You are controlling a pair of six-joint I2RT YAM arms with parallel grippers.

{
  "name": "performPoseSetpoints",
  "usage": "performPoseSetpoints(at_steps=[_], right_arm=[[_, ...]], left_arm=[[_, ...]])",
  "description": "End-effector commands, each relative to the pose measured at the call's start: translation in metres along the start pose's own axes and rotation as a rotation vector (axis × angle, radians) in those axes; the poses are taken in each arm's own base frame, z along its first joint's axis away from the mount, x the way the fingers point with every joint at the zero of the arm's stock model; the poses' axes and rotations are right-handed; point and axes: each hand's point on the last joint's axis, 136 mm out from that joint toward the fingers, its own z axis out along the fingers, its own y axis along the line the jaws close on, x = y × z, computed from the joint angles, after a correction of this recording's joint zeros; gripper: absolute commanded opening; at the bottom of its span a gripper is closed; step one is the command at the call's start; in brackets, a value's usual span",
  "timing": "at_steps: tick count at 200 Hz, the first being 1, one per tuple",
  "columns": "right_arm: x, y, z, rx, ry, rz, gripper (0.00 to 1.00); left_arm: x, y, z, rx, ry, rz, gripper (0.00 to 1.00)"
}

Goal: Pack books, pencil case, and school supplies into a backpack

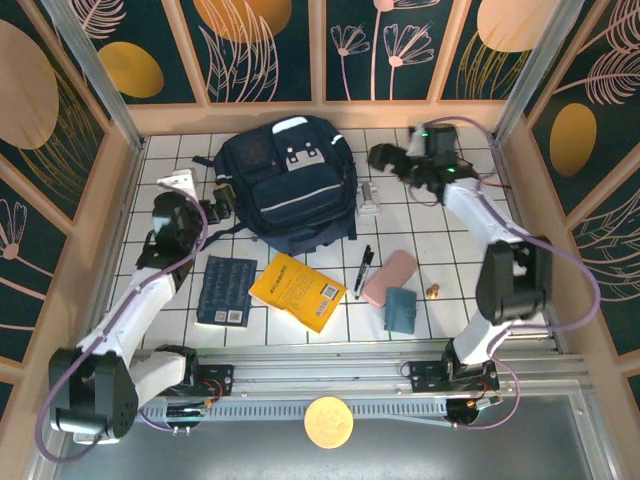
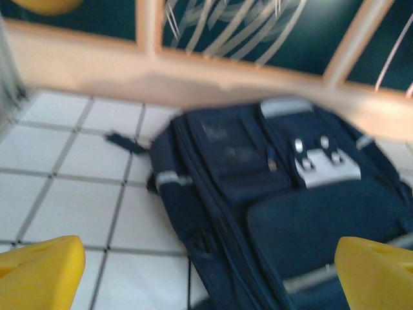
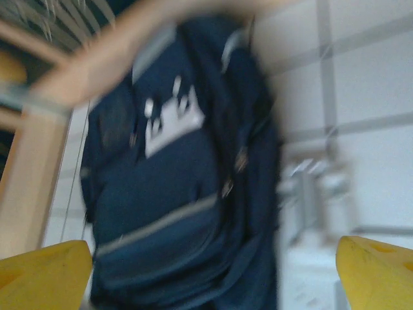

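**Zero of five things packed so far**

Got the backpack lying front-up at 12 o'clock on the table. Looks shut from above, but can't say for sure about the zips, what with both wrist views being blurry. Nothing poking out of it either.

Spread out below the bag, all loose on the tiles and untouched:
- navy book at about 7 o'clock of the bag
- yellow book dead at 6
- pen, pink pencil case and teal flat item bunched together around 4 to 5

Left pincer hovering at the bag's 9 o'clock side, spread fully wide, holding nothing. Right pincer up at the bag's 2 o'clock, also wide open and empty. Both aimed at the bag, judging by the wrist views.

So basically at the very start. Betting on getting the main compartment open first, then five separate pick-ups. Whole job left to do.
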Motion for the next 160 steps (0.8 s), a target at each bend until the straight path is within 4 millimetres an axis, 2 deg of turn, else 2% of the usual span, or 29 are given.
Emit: performPoseSetpoints(at_steps=[1, 30, 51, 87, 114, 132, 160], right_arm=[[0.056, 0.007, 0.029, -0.006, 0.264, 0.175, 0.95], [0.076, -0.004, 0.061, 0.013, 0.347, 0.256, 0.91], [0.082, -0.004, 0.072, 0.007, 0.363, 0.280, 0.90], [0.087, -0.002, 0.092, 0.013, 0.373, 0.294, 0.89], [0.089, -0.009, 0.106, 0.036, 0.372, 0.335, 0.86], [0.088, -0.013, 0.113, 0.046, 0.370, 0.349, 0.82], [0.085, -0.013, 0.118, 0.053, 0.366, 0.352, 0.69]], left_arm=[[0.047, -0.006, 0.012, -0.016, 0.247, -0.035, 0.99], [0.048, -0.036, 0.027, 0.015, 0.318, 0.077, 0.99], [0.053, -0.037, 0.029, 0.025, 0.359, 0.135, 0.99], [0.079, -0.046, 0.027, 0.094, 0.434, 0.194, 0.94], [0.087, -0.050, 0.031, 0.089, 0.456, 0.219, 0.93], [0.089, -0.052, 0.035, 0.099, 0.459, 0.206, 0.92], [0.095, -0.051, 0.038, 0.093, 0.473, 0.201, 0.92]])
